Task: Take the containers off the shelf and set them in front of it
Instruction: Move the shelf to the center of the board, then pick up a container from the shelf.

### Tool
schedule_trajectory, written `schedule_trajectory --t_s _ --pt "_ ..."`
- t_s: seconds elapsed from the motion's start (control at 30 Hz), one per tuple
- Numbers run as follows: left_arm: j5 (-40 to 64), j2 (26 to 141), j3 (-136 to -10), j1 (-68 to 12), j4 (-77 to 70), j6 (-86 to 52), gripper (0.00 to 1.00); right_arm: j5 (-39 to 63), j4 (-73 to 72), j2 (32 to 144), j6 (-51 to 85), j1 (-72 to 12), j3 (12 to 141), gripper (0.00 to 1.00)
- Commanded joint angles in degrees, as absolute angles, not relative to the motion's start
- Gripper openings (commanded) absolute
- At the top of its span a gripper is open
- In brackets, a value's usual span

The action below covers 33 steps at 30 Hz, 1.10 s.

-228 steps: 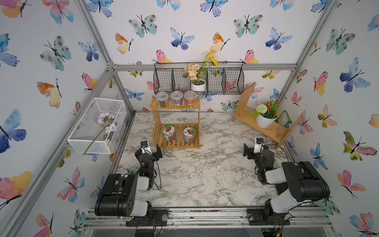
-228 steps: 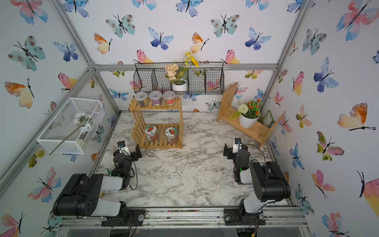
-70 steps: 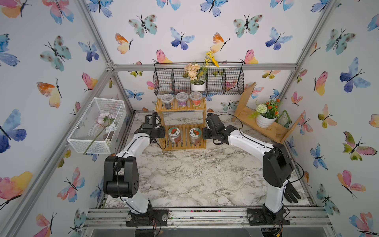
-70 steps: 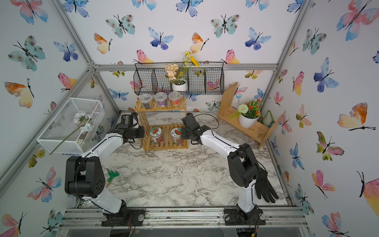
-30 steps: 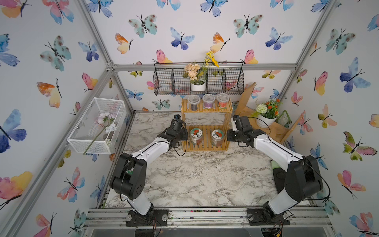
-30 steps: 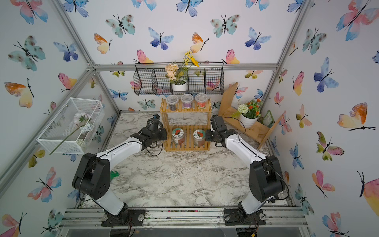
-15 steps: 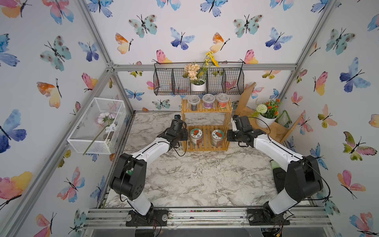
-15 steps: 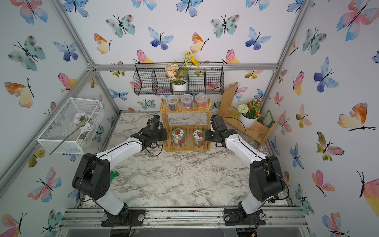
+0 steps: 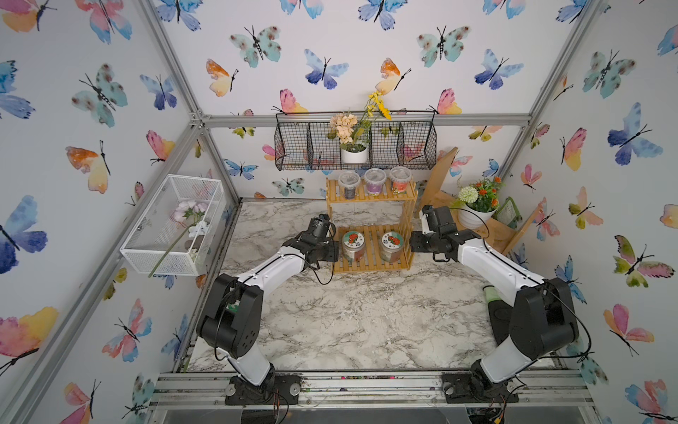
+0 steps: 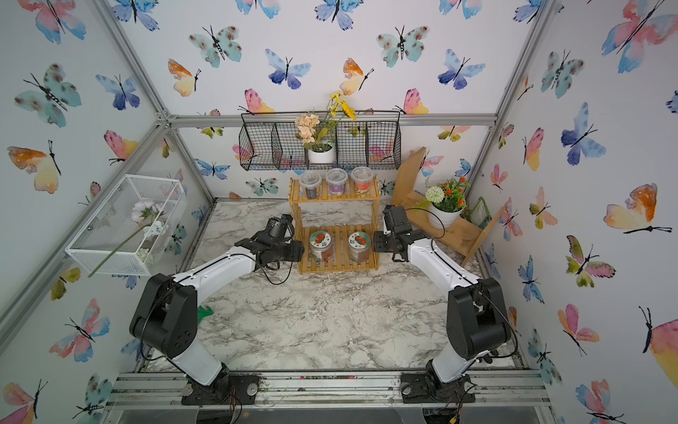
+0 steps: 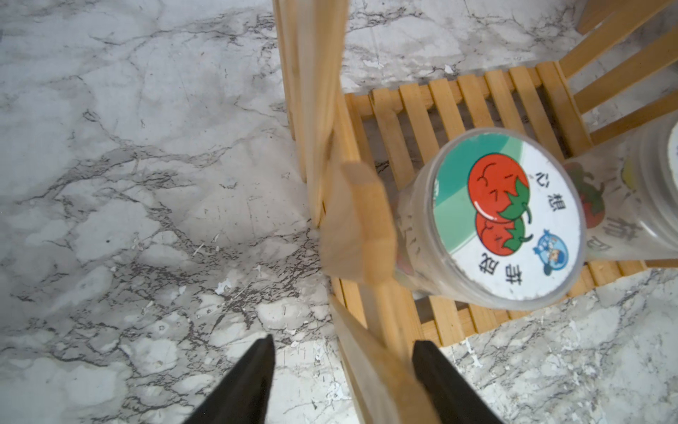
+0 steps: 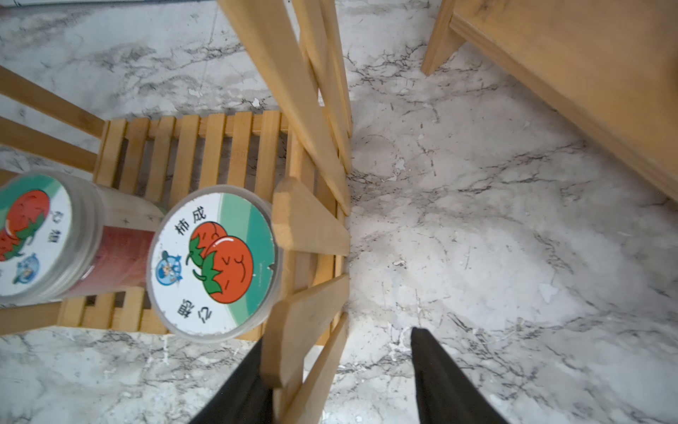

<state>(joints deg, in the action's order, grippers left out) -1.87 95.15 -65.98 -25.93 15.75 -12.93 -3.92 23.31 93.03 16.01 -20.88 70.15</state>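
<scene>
Three small cups [image 9: 374,180] stand on the top tier of the bamboo shelf [image 9: 371,257], two tomato-lidded jars [image 9: 353,244] on its bottom tier, at the back of the marble table [image 9: 367,315]. The left gripper [image 11: 345,339] and the right gripper [image 12: 337,336] flank the shelf, each with jaws spread loosely around a side slat.

The shelf [image 10: 340,257] stands at the far middle of the table [image 10: 330,323]. On its top tier, left cup [image 10: 310,184], middle cup [image 10: 336,181] and right cup [image 10: 361,180] stand in a row. On the bottom tier, left jar [image 10: 321,245] and right jar [image 10: 358,246] stand apart. The left gripper [image 10: 295,253] is just beside the shelf's left side and the right gripper [image 10: 378,244] just beside its right side, both at bottom-tier height. Their jaws stand open. A wire basket [image 10: 264,147] hangs on the far wall above the shelf.
</scene>
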Motion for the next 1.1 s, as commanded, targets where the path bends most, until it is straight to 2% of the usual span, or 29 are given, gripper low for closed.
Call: schedule_trajectory --t_s 0.0,0.07,0.2,0.3,0.6,0.9,1.07 --pt "-1.29 93.66 -66.01 -25.86 17.71 -12.24 0.78 -6.64 26.45 92.53 15.29 -20.13 70.48 0.72" --pt "-1.45 92.77 -65.85 -25.83 17.75 -12.39 0.89 -6.35 26.54 91.58 15.03 -20.13 70.33 0.82" --pt "-1.58 89.84 -65.27 -25.83 17.67 -12.48 0.96 -5.41 26.54 88.92 13.92 -20.13 70.27 0.97" --pt "-1.29 86.8 -64.49 -25.77 16.93 -12.23 1.0 -4.12 26.39 86.33 12.54 -20.13 70.62 0.98" --pt "1.0 79.93 -63.66 -25.7 15.94 -10.93 0.99 5.6 26.7 83.62 8.48 -20.13 79.73 0.98" --pt "7.26 76.33 -60.59 -25.27 13.89 -9.11 0.99 10.99 28.8 91.35 1.27 -20.13 98.43 0.98" --pt "8.7 75.24 -59.75 -25.22 13.35 -8.53 0.99 12.95 27.92 95.1 1.47 -20.13 103.35 0.98"
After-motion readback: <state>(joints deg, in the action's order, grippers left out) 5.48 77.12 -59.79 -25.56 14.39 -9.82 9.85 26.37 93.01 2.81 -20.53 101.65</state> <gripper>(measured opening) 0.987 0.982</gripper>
